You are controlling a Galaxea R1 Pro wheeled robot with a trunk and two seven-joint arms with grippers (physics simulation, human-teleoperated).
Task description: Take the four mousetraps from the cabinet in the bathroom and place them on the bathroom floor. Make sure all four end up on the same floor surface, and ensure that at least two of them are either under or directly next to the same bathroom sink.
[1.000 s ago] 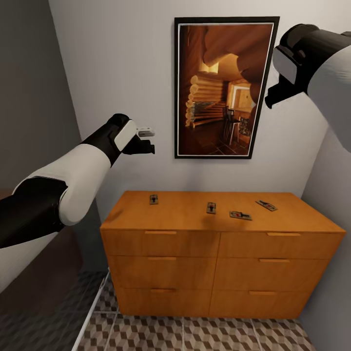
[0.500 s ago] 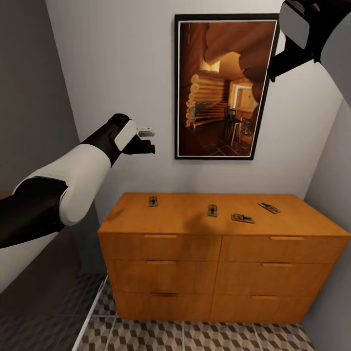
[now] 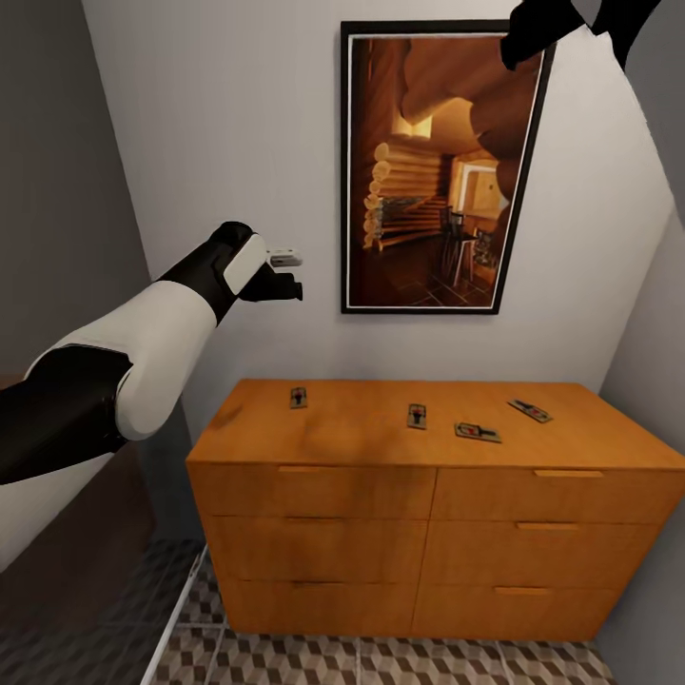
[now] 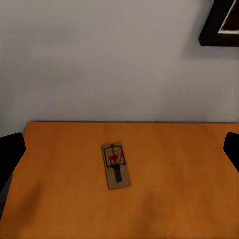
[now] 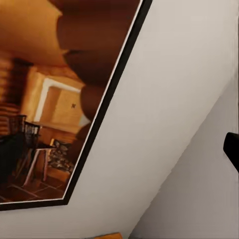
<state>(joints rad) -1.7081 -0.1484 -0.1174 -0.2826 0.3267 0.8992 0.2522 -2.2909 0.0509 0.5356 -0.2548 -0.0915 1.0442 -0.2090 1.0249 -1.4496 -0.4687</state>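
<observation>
Four mousetraps: flat atop cabinet, spaced apart. Likely light, stiff, thin; best pinched across board edges, clear of wire. Left claw: raised, spread wide, empty. Right claw: high, state unclear.

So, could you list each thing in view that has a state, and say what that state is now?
mousetraps: all four lie flat on the cabinet top, apart from one another, none gripped.
cabinet: every drawer front is closed.
left gripper: raised above the cabinet's left end, jaws open, holding nothing.
right gripper: high by the picture frame; cannot tell how its jaws stand.
</observation>
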